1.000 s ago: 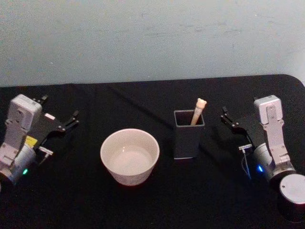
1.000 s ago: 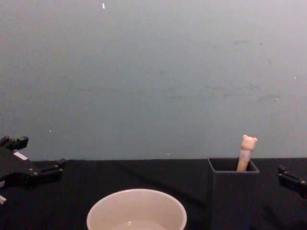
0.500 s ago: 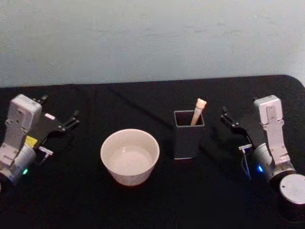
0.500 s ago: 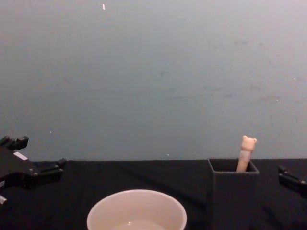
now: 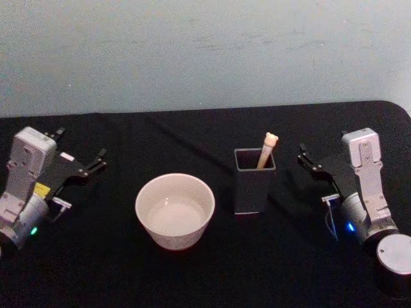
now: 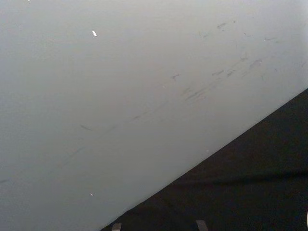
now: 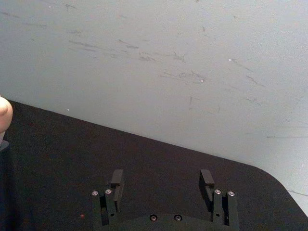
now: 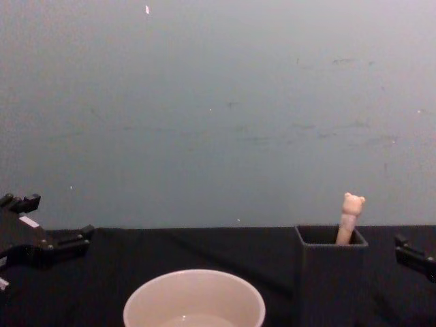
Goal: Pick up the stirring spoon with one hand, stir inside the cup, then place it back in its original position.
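The stirring spoon (image 5: 266, 149) stands leaning in a dark grey square holder (image 5: 254, 183) right of centre, its cream bear head (image 8: 353, 203) poking above the rim. The wide cream-white cup (image 5: 174, 210) sits left of the holder, and its rim (image 8: 194, 294) shows low in the chest view. My right gripper (image 5: 307, 160) is held open above the table to the right of the holder, its fingers (image 7: 117, 181) spread with nothing between them. My left gripper (image 5: 90, 160) is held open at the far left, apart from the cup.
A black cloth (image 5: 205, 269) covers the table, and a pale blue-grey wall (image 5: 205, 51) runs behind its far edge. Open cloth lies between the cup and the left arm. The table's rounded right corner (image 5: 401, 109) is behind the right arm.
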